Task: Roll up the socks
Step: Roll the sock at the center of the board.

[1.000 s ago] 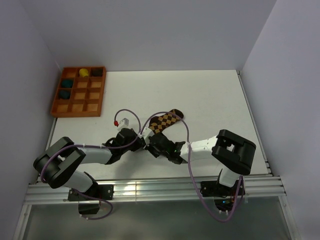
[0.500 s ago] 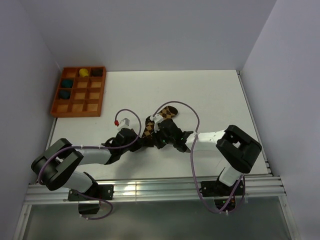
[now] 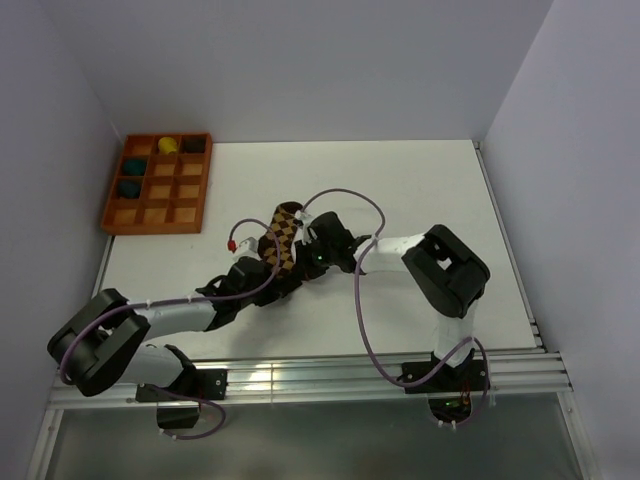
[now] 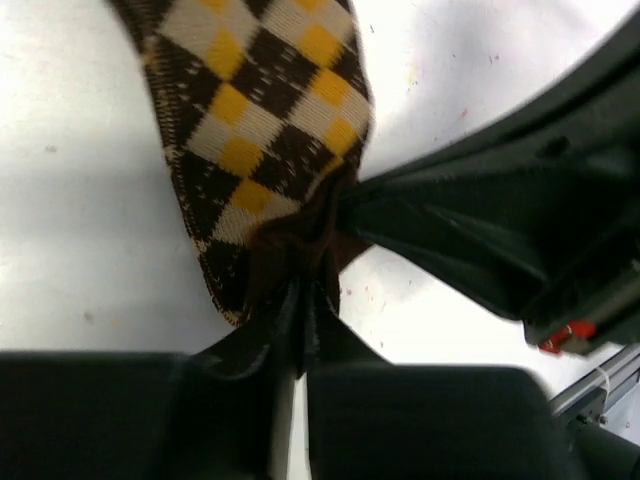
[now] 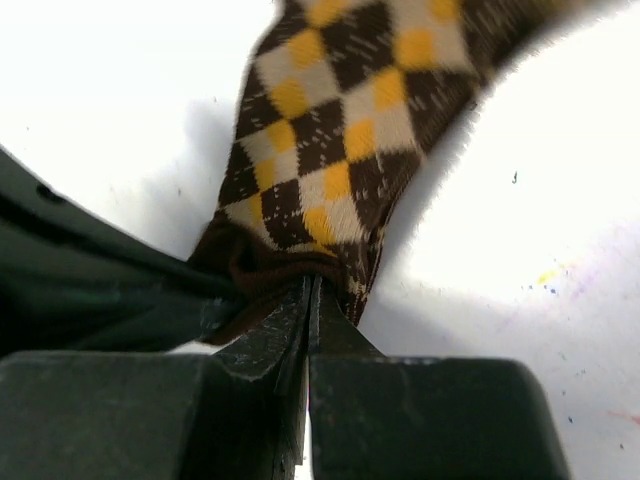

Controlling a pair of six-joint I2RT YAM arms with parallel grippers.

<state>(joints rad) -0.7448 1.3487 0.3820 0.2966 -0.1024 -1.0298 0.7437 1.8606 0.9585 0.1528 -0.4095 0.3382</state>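
I am opening my left hand slightly on the bunched brown cuff of the argyle sock, with a small gap showing between the fingers. My right hand is fully shut on that cuff from the other side. The two hands are meeting almost nose to nose, each showing as a dark mass at the edge of the other's wrist camera.

I am gripping this way, I judge, because the cuff is where a roll gets started. With both hands on one end I am controlling the fabric's width while the rest trails free. The cloth is gathering into folds at the pinch and spreading out to its full checked width further off. The cuff end seems to be riding slightly above the counter, judging by the shadow beside it, though I cannot tell whether the far part is lying flat. I also cannot tell whether a second sock is layered underneath.

From above, the sock's long axis is running nearly straight away from my bases. The cuff is at the near end and the rounded end is pointing toward the far wall, leaning a little to my right. It is sitting near the middle of the counter, well apart from the wooden tray in the far left corner.
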